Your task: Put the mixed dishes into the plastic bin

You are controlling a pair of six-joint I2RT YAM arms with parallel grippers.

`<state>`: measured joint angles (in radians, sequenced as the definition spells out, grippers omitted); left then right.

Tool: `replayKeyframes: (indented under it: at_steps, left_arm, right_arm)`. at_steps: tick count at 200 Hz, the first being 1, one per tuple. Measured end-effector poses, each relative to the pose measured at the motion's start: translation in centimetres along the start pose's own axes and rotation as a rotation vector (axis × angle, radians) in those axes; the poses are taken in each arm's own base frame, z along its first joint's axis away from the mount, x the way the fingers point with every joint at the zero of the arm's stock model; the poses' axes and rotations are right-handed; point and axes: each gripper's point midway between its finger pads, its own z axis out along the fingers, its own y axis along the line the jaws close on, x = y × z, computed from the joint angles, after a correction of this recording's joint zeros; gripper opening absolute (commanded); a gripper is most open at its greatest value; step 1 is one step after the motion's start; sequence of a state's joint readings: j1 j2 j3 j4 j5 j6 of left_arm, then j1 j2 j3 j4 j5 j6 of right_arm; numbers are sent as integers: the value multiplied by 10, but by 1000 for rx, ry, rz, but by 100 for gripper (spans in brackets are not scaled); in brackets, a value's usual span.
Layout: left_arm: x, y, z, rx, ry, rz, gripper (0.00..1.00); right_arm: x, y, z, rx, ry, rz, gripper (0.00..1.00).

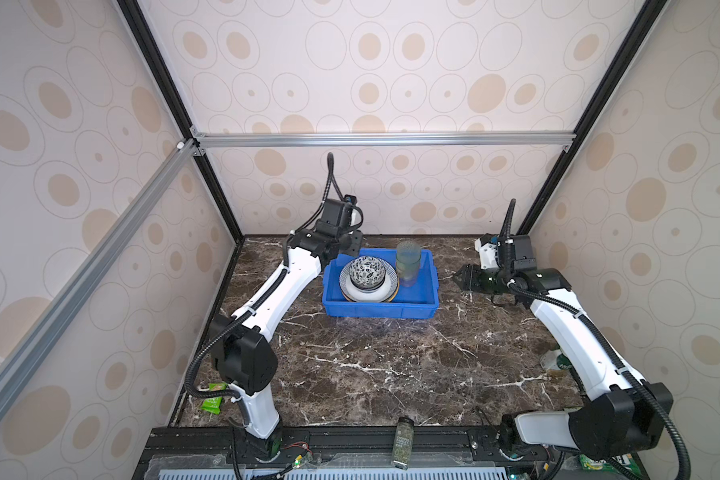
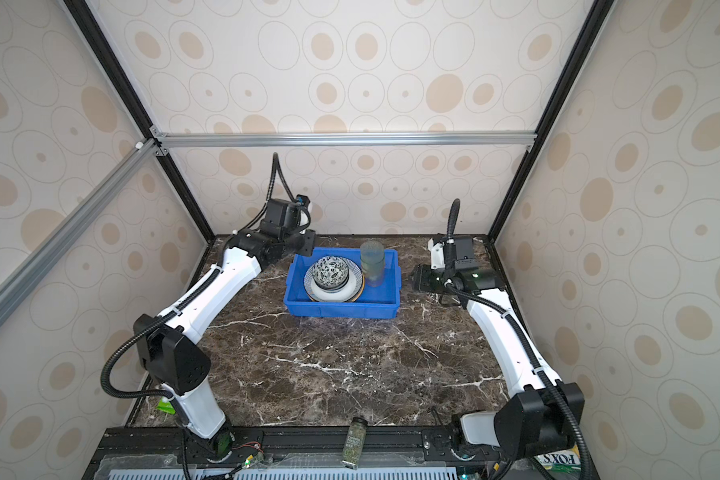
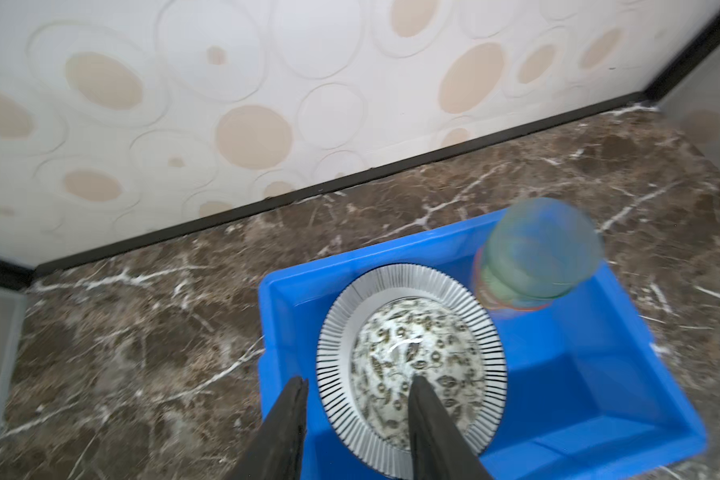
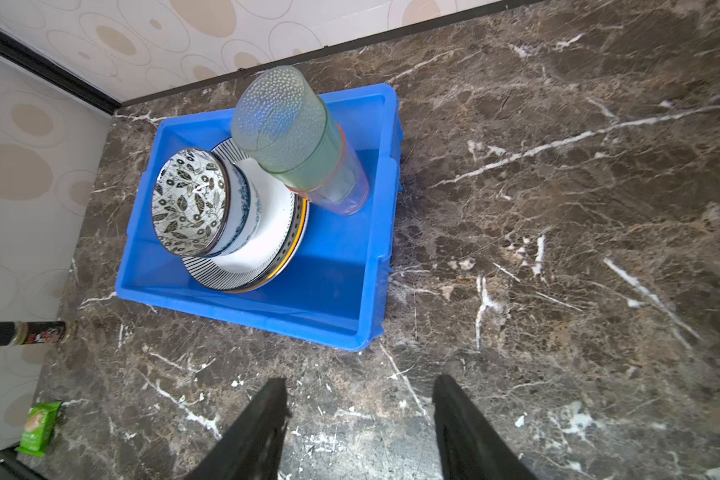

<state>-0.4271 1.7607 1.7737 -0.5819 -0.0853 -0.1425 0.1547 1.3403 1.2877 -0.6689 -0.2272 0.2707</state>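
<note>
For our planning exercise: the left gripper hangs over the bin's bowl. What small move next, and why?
Probably lift the left gripper up and away from the bin: its jaws stand open, and the leaf bowl sits unheld above the striped plate.

The scene is lit brightly and evenly; only soft shadows are seen. The left wrist view is blurred, chiefly the green cup (image 3: 541, 249).

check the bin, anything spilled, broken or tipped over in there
Nothing stands out. The bowls sit nested on the plates in the blue bin, the stacked cups stand beside them, nothing spilled or cracked.
</note>
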Motion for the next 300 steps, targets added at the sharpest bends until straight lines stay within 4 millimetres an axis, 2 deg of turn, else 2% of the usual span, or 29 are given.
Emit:
replayKeyframes:
  at_steps: [19,33,40,45,48,52,76,97,115,131,160,182,199,231,250,273,300]
  left_arm:
    - [21,42,0,-86,7,-51,48]
    - [35,68,-7,-144,-6,-85,57]
    - [40,82,-12,-176,-22,-104,67]
    - [44,89,-16,-194,-34,-114,79]
    - [45,92,-20,-204,-43,-115,94]
    - [47,96,-24,-215,-58,-122,99]
    - [54,109,-47,-265,-149,-141,99]
    - [56,119,-56,-311,-204,-157,99]
    - [62,130,-55,-361,-221,-169,99]
    - [79,141,-48,-418,-215,-177,99]
    - [119,159,-38,-523,-159,-180,99]
    - [130,172,-39,-586,-172,-195,99]
    - [139,178,-38,-621,-205,-206,99]
    - [174,182,-34,-671,-230,-195,99]
    - [186,184,-35,-687,-247,-194,99]
    - [190,185,-41,-695,-304,-215,99]
    - [189,185,-48,-698,-373,-235,99]
  right_arm:
    - [-5,-5,5,31,-4,-22,62]
    - [-6,-10,9,54,-5,-44,63]
    - [-7,-13,10,69,-7,-54,63]
    - [-8,-14,10,75,-10,-62,63]
    - [-9,-16,11,81,-14,-66,63]
    - [-10,-17,11,84,-18,-70,63]
    - [-18,-31,15,116,-60,-81,64]
    - [-17,-53,19,153,-76,-58,64]
    - [-13,-73,22,189,-75,-34,67]
    - [-7,-90,26,221,-80,-17,68]
    - [21,-123,36,279,-82,23,69]
    - [36,-142,39,318,-99,45,69]
    - [39,-151,40,345,-135,53,69]
    - [46,-163,45,377,-221,46,69]
    - [55,-169,50,388,-262,41,70]
    - [60,-174,53,396,-304,35,71]
    - [51,-174,55,395,-354,26,71]
